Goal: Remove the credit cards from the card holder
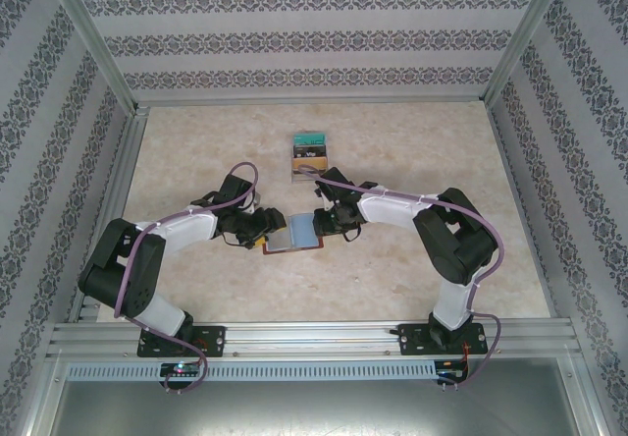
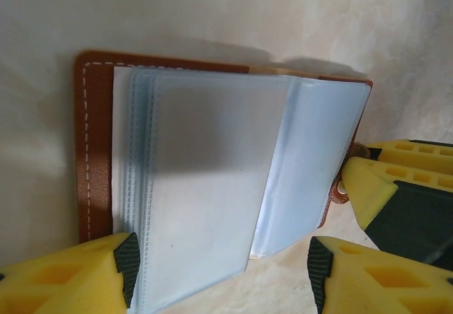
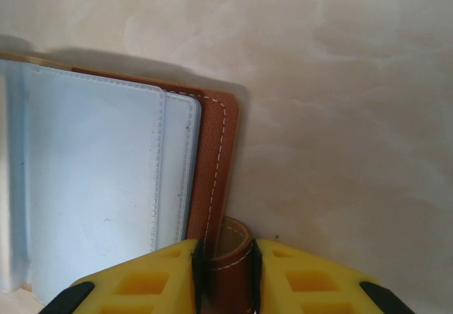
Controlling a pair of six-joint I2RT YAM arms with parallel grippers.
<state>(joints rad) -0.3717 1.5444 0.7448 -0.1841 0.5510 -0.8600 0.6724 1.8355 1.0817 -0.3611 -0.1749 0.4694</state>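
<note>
One card holder (image 1: 293,232) and one small stepped stack (image 1: 310,155).

Bright, even light is falling from above in the overhead view. It is leaving the pale desk (image 1: 412,259) uniformly lit, and the arms (image 1: 186,225) are casting only faint, soft-edged shadows. Fine detail there is looking slightly soft.

In the left wrist view a grey shadow is lying across the middle of the translucent sleeve pages (image 2: 205,187) of the card holder (image 2: 95,151). A soft dark band is trailing on the desk beyond its far edge. The yellow fingers (image 2: 64,271) of the left end effector (image 2: 223,271) are sitting close to the lens and blurring slightly.

In the right wrist view a similar shadow is hugging the holder's far edge, and the desk is glowing without glare.
</note>
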